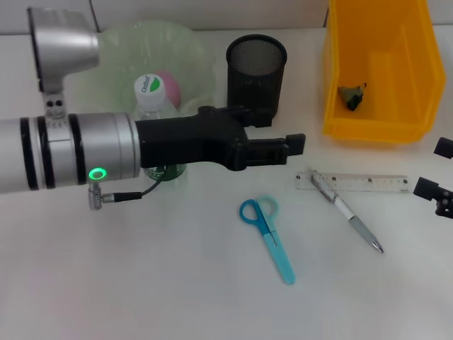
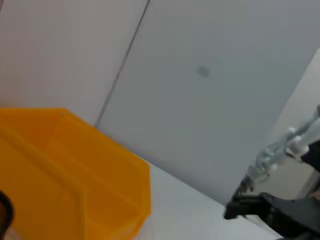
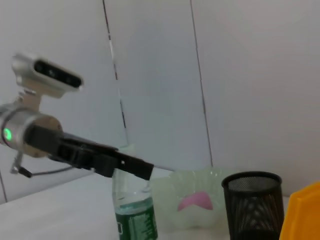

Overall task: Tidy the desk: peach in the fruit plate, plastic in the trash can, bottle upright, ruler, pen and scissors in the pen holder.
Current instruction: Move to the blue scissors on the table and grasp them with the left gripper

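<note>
The clear bottle (image 1: 153, 98) with a white cap and green label stands upright at the near edge of the green fruit plate (image 1: 120, 78). The pink peach (image 1: 172, 83) lies in that plate. My left gripper (image 1: 283, 134) reaches across just in front of the bottle toward the black mesh pen holder (image 1: 256, 71), open and empty. The ruler (image 1: 361, 183), the pen (image 1: 347, 211) lying across it, and the blue scissors (image 1: 267, 228) rest flat on the desk. A dark scrap of plastic (image 1: 352, 97) sits in the yellow trash can (image 1: 417, 85). My right gripper (image 1: 439, 168) stays open at the right edge.
In the right wrist view the bottle (image 3: 132, 215), plate (image 3: 170, 187), peach (image 3: 196, 201) and pen holder (image 3: 252, 202) stand in a row, with the left gripper (image 3: 135, 167) crossing the bottle. The left wrist view shows the yellow can (image 2: 75, 170) and a grey wall.
</note>
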Robot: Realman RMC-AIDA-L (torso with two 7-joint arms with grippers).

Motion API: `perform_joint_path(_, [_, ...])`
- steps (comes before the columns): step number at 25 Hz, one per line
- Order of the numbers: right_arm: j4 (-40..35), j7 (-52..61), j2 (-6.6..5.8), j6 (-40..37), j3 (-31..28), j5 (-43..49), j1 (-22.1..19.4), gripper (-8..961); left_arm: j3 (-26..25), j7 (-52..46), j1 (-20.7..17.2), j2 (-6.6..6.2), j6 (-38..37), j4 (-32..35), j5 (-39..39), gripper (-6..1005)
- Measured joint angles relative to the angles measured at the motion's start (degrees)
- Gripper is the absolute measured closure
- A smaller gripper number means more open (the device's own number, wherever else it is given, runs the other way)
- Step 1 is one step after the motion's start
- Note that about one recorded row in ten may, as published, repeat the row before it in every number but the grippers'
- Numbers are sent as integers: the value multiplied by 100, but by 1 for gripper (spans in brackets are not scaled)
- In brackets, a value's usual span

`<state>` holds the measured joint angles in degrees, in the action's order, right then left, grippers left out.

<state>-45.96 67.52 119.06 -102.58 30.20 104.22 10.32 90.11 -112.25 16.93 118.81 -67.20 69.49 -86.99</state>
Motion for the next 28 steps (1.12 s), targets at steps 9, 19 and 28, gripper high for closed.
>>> perform_joint_path(9, [114, -12, -6, 290, -13, 245, 133, 125, 563, -1636, -16, 7, 190, 1322, -1615, 211])
perform_joint_path(19, [158, -18, -7, 461, 6, 253, 167, 125, 1241, -3944, 216, 12, -169, 2645, -3532, 213])
perform_joint_path(28, [292, -87, -20, 545, 35, 273, 240, 125, 1875, -5244, 830, 36, -725, 2955, -4633, 215])
